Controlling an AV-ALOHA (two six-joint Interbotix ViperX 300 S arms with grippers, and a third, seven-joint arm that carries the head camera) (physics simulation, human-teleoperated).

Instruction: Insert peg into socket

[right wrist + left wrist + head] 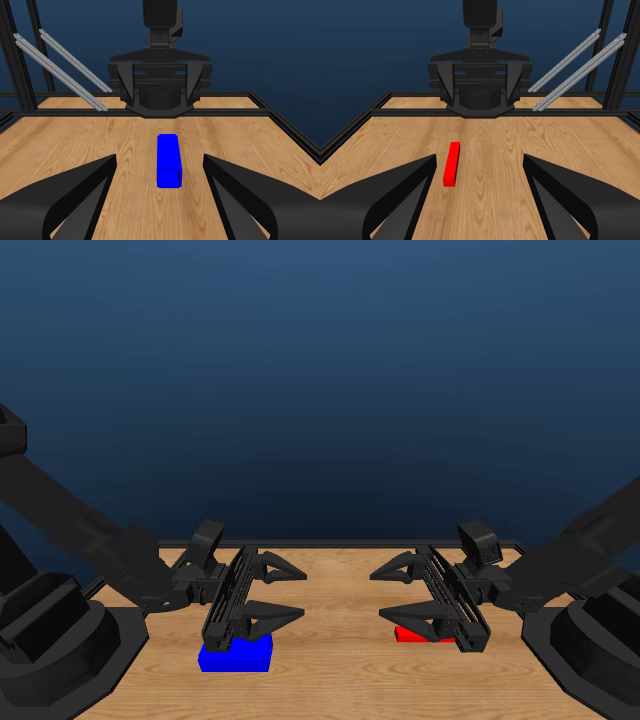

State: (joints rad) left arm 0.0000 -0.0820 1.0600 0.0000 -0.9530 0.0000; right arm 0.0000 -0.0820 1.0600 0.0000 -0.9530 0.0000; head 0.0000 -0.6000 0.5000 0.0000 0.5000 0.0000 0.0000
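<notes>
We see a wooden table (340,680) with pale, streaked grain, edged by a low black frame (380,102). Behind it we find only a flat backdrop (320,370), blue above and darkening to navy lower down. Black upright posts (27,55) stand at the table's corner, and two silver rails (575,62) lean diagonally against them.

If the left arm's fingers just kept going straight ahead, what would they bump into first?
Probably nothing near: the peg lies lower, on the table. Straight ahead, the left gripper would likely meet the right gripper first, though depth is unclear.
</notes>
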